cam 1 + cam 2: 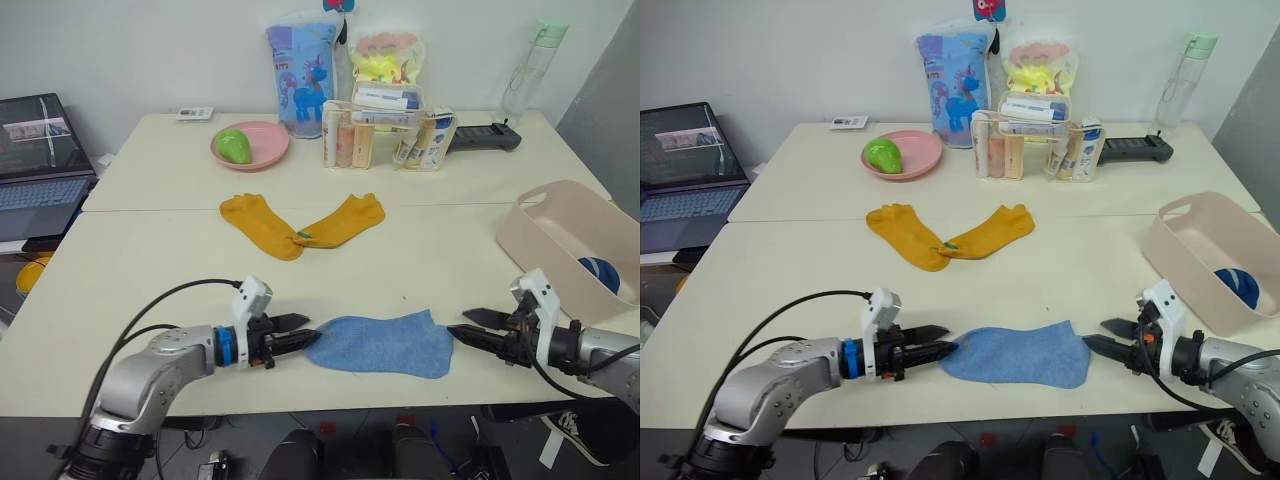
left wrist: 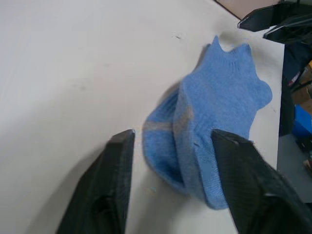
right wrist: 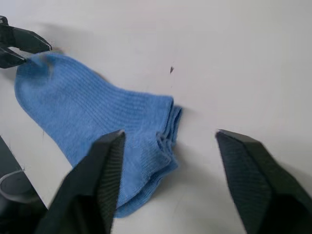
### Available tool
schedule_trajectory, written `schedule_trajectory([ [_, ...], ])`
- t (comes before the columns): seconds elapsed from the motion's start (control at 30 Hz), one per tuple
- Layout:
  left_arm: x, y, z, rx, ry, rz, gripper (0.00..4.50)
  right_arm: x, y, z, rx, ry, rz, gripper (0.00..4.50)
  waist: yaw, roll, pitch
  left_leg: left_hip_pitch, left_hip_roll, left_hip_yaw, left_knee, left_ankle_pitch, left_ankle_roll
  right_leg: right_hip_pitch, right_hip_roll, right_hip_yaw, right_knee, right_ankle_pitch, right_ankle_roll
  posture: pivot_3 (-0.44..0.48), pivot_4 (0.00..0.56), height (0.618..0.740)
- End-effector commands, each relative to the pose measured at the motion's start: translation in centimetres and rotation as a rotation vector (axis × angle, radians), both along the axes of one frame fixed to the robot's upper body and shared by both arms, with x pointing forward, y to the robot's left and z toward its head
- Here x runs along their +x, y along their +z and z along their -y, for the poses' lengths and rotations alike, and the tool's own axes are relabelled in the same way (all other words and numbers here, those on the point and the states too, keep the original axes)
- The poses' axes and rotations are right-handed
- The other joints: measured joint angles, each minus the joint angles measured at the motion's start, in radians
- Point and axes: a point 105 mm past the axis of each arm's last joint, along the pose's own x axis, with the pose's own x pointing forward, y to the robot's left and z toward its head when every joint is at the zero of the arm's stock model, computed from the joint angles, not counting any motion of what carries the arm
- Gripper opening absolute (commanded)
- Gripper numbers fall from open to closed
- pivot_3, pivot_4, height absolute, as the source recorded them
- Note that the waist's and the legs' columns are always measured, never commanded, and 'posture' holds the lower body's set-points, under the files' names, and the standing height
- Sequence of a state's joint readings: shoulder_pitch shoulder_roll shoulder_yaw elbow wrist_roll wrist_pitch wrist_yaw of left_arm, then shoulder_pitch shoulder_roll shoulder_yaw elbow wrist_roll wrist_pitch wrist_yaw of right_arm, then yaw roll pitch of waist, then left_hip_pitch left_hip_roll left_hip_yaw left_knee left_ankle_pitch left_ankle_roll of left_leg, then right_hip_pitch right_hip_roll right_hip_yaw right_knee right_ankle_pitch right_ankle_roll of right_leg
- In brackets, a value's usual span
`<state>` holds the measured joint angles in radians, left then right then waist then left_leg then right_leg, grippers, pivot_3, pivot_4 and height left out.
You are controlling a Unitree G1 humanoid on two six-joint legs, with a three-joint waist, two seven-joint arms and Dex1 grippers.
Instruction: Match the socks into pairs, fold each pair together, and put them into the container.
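- Your light blue socks (image 1: pixel 384 345) lie stacked flat near the table's (image 1: pixel 150 270) front edge, soft ribbed knit.
- Left gripper (image 1: pixel 303 334) and right gripper (image 1: pixel 462 325) are spread wide at either end, grasping nothing.
- Mustard socks (image 1: pixel 300 224) sit mid-table; something dark blue is in the container (image 1: pixel 560 225).

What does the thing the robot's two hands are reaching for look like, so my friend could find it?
Look at the near edge of the big cream table, right between the left hand and the right hand. There lie the light blue socks, soft and flat, one on the other. The other socks on the table are mustard yellow and lie farther back.
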<state>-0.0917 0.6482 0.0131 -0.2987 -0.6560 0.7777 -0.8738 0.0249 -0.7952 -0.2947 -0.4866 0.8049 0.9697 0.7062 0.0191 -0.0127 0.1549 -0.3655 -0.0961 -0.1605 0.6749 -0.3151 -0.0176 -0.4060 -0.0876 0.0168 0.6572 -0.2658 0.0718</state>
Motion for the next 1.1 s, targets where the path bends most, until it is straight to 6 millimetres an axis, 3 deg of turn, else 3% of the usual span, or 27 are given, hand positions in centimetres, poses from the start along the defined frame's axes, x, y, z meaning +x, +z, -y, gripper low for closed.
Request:
schedule_trajectory([
  [0.03, 0.6, 2.8, 0.3, 0.003, -0.050, 0.182, 3.50, 0.1, 2.3, -2.2, -0.065, 0.095, 0.154, 3.49, 0.001, 0.000, 0.000, 0.000, 0.000, 0.000, 0.000, 0.000, 0.000, 0.000, 0.000, 0.000, 0.000, 0.000, 0.000, 0.000, 0.150, 0.740],
  [0.17, 0.4, 3.7, 1.9, 0.051, -0.177, 0.307, 3.50, 0.3, 1.8, -4.0, -0.219, 0.205, 0.277, 3.49, 0.005, 0.000, 0.000, 0.000, 0.000, -0.001, 0.000, 0.000, 0.000, 0.001, 0.000, -0.001, -0.001, 0.000, 0.000, 0.000, 0.150, 0.740],
  [0.27, -0.4, 3.0, 3.6, 0.133, -0.348, 0.440, 2.86, 0.7, 1.9, -5.9, -0.253, 0.293, 0.377, 3.11, 0.003, 0.000, 0.000, 0.000, -0.001, 0.001, 0.000, 0.000, 0.000, 0.000, 0.000, 0.000, -0.001, 0.000, 0.000, 0.000, 0.150, 0.740],
  [0.37, -0.8, 2.5, 5.7, 0.130, -0.461, 0.518, 1.91, 0.9, 0.7, -7.4, -0.309, 0.384, 0.431, 2.19, 0.002, 0.000, 0.001, 0.000, 0.000, 0.000, 0.000, 0.000, 0.000, 0.000, 0.000, -0.001, -0.001, 0.000, 0.000, 0.000, 0.150, 0.740],
  [0.47, -0.6, 0.6, 6.0, 0.213, -0.540, 0.560, 0.94, 0.8, -1.1, -7.5, -0.376, 0.439, 0.443, 1.10, 0.003, 0.000, 0.001, 0.000, 0.000, 0.000, 0.000, 0.000, 0.000, 0.000, 0.000, -0.001, -0.001, 0.000, 0.000, 0.000, 0.150, 0.740],
  [0.57, 0.2, -0.3, 6.0, 0.222, -0.511, 0.552, 0.01, 1.1, -2.3, -7.4, -0.391, 0.437, 0.451, 0.03, 0.003, 0.000, 0.001, 0.000, 0.000, 0.000, 0.000, 0.000, 0.000, 0.000, 0.000, -0.001, -0.002, 0.000, 0.000, 0.000, 0.150, 0.740],
  [0.67, 0.3, -1.6, 5.5, 0.258, -0.510, 0.535, 0.01, 1.2, -3.0, -7.1, -0.391, 0.425, 0.448, 0.03, 0.002, 0.000, 0.001, 0.000, 0.000, 0.000, 0.000, 0.000, 0.000, 0.000, 0.000, -0.001, -0.001, 0.000, 0.000, 0.000, 0.150, 0.740],
  [0.8, 0.3, -3.3, 5.0, 0.257, -0.464, 0.480, 0.01, 0.5, -4.9, -5.0, -0.449, 0.426, 0.391, 0.03, 0.004, 0.000, 0.001, 0.000, -0.001, 0.000, 0.000, 0.000, 0.000, 0.000, 0.000, -0.001, -0.001, 0.000, 0.000, 0.000, 0.150, 0.740],
  [0.9, 0.3, -3.6, 4.7, 0.239, -0.440, 0.449, 0.01, 0.0, -5.6, -2.9, -0.491, 0.406, 0.343, 0.03, 0.004, 0.000, 0.000, 0.001, -0.001, 0.000, 0.000, 0.000, 0.000, 0.001, 0.000, -0.001, -0.001, 0.000, 0.000, 0.000, 0.150, 0.740],
  [1.1, 0.2, -3.9, 4.3, 0.254, -0.447, 0.444, 0.01, -0.7, -5.7, -1.0, -0.517, 0.377, 0.314, 0.03, 0.004, 0.000, 0.000, 0.002, -0.001, 0.000, 0.001, 0.000, 0.000, 0.002, 0.001, -0.001, 0.000, 0.000, 0.000, 0.000, 0.150, 0.740],
])
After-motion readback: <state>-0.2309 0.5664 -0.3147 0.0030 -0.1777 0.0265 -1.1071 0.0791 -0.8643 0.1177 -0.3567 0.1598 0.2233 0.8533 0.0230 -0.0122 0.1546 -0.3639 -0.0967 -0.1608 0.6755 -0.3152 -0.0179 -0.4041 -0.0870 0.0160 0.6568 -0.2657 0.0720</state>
